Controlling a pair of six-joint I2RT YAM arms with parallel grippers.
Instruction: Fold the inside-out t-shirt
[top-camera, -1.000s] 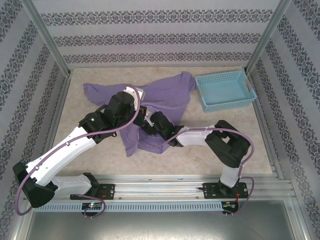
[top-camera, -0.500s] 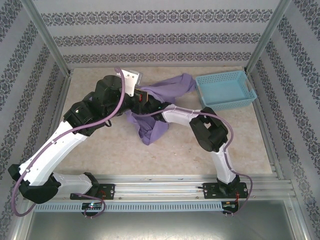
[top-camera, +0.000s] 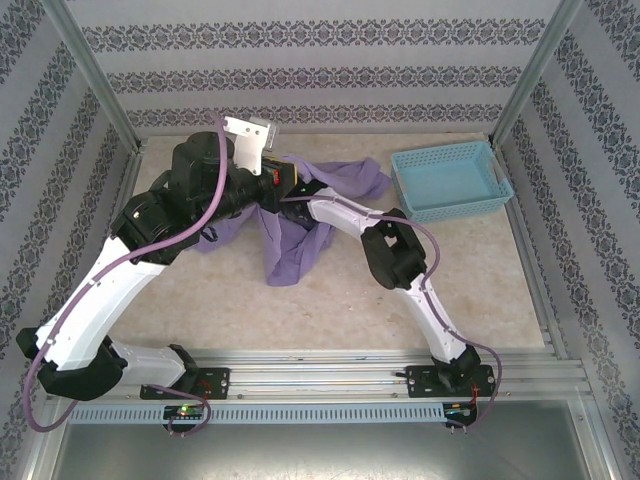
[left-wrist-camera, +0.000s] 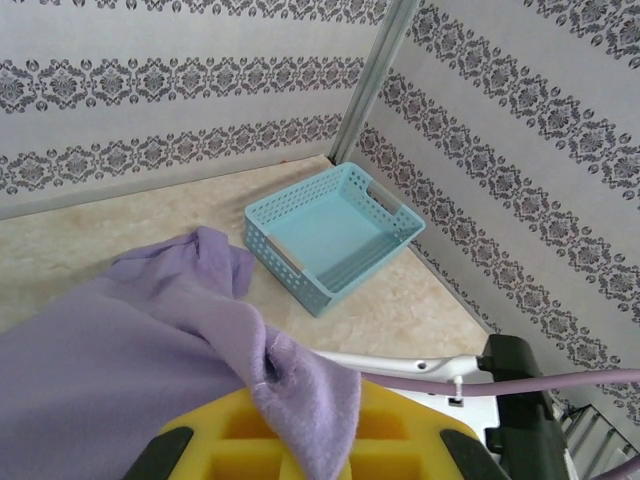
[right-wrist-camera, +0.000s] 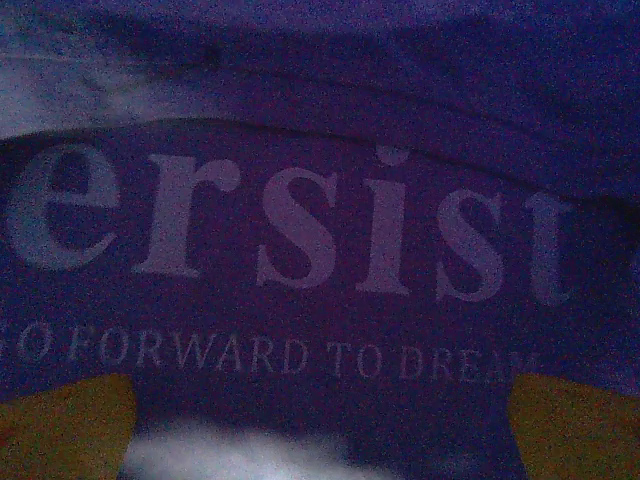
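Top external view: the t-shirt (top-camera: 288, 248) sits bunched and crumpled toward the back of the tabletop (top-camera: 480, 290), with no fold yet made, so the whole job appears to lie ahead. The left tool (left-wrist-camera: 305, 435) is pressed together on a ridge of purple cloth and holds it up while the rest trails down to the surface. The right tool (right-wrist-camera: 320, 425) stands spread, yellow fingertips wide apart, the lettered chest panel close in front of it. A blue basket (top-camera: 455, 212) sits well apart at the right.
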